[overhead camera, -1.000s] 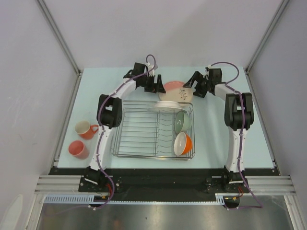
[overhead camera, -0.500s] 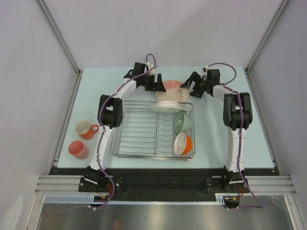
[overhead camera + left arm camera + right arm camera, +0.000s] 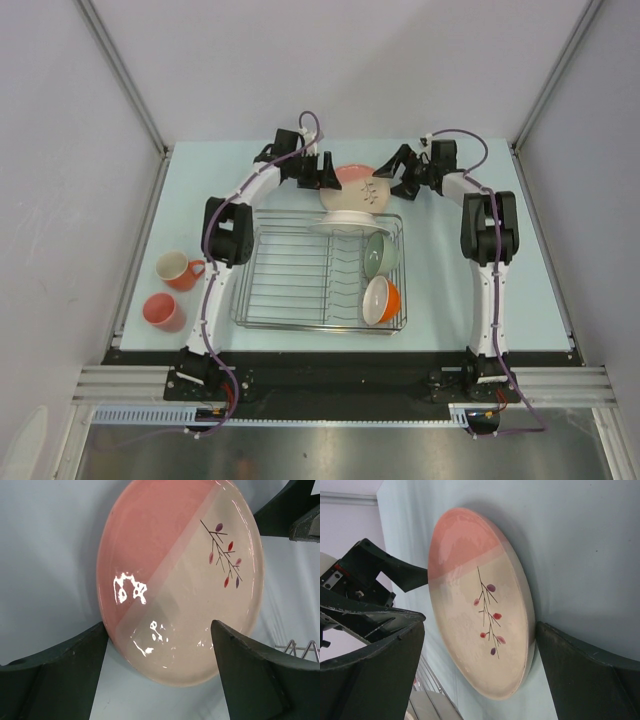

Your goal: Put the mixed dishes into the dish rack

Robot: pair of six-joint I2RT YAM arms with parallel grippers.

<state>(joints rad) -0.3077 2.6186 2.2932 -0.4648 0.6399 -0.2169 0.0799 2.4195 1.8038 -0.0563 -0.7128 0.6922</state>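
The pink-and-cream plate (image 3: 352, 192) with a leaf mark lies flat on the table just behind the dish rack (image 3: 290, 290). My left gripper (image 3: 325, 172) is open at its left side, and the plate's (image 3: 185, 575) rim lies between the wide jaws (image 3: 159, 626). My right gripper (image 3: 388, 172) is open at the plate's right side; one finger (image 3: 580, 675) touches the rim of the plate (image 3: 480, 605). In the rack are the white shallow bowl (image 3: 343, 222), the sage green bowl (image 3: 380, 253) and the orange bowl (image 3: 381, 299).
An orange mug (image 3: 180, 270) and a small pink cup (image 3: 163, 311) stand on the table left of the rack. The rack's left and middle tines hold nothing. Grey walls and metal rails close in the table on three sides.
Both grippers have closed in on the plate from either side. The plate has shifted a little left and still lies flat. The left jaws have narrowed slightly.
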